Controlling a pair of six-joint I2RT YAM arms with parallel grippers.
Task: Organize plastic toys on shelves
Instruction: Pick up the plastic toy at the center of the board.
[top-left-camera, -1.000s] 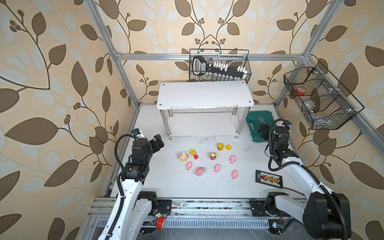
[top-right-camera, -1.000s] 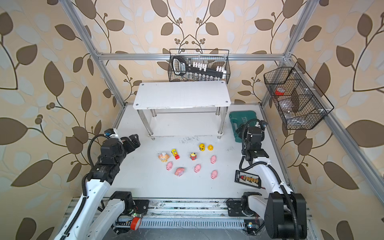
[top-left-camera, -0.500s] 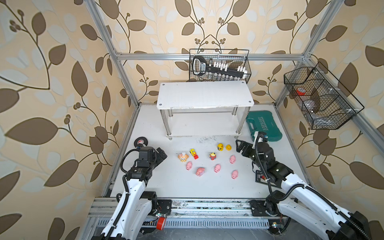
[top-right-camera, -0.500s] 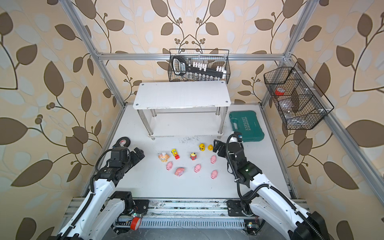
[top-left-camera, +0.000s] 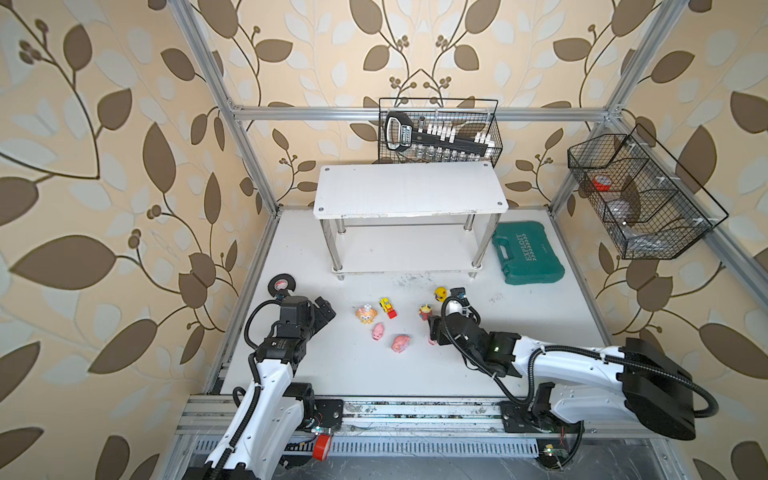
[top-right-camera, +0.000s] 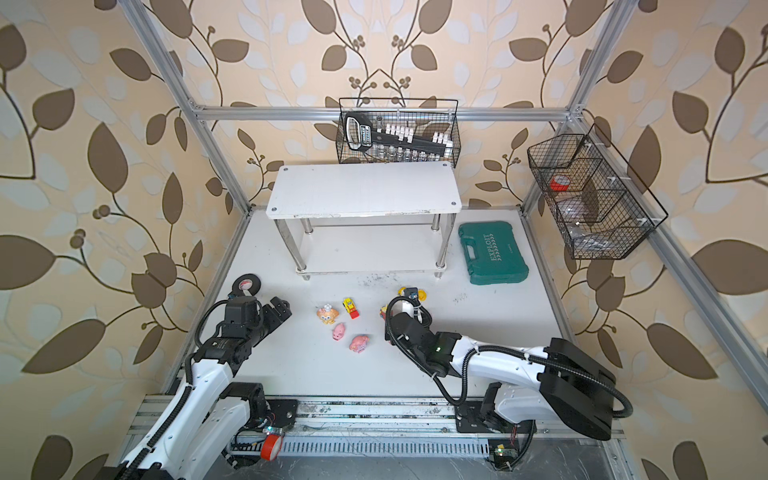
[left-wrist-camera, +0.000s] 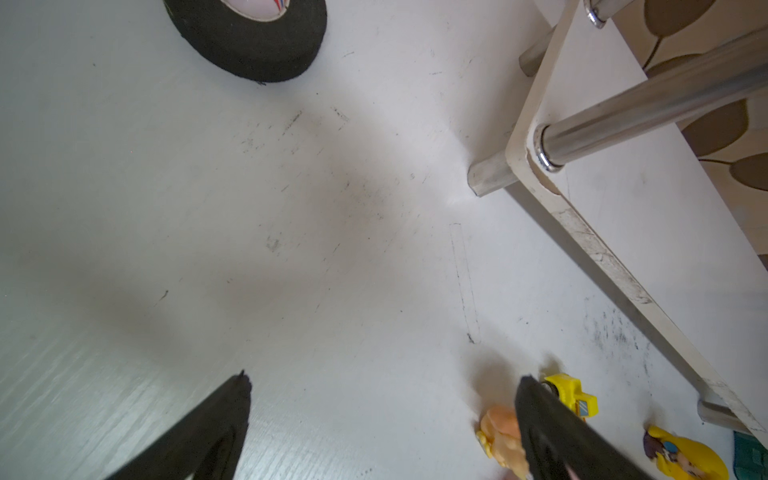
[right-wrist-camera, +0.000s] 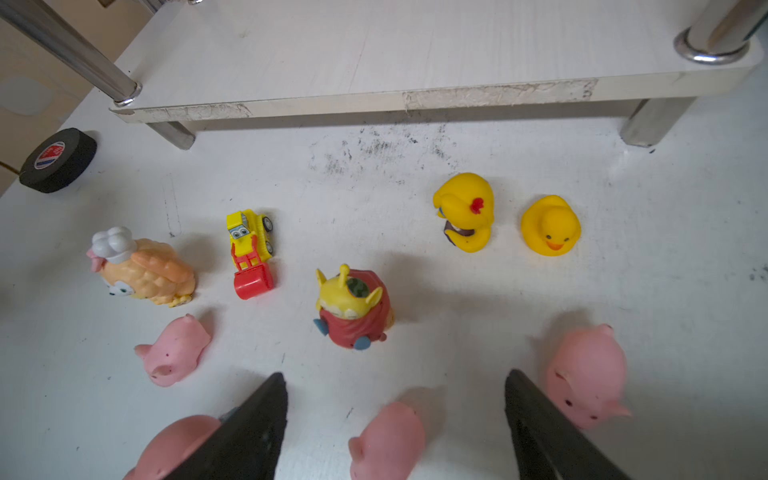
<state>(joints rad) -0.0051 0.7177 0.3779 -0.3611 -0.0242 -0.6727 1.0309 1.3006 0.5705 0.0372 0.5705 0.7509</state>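
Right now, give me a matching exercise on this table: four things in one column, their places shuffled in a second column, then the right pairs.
Things:
1. black tape roll
2. green case
3. yellow duck
4. pink piglet

Places:
A. right beside the yellow doll
B. between the open fingers of the right gripper
C. on the table near the left gripper
D. closed, alongside the end of the white rack

Pairs: 1-C, 2-D, 3-A, 4-B.
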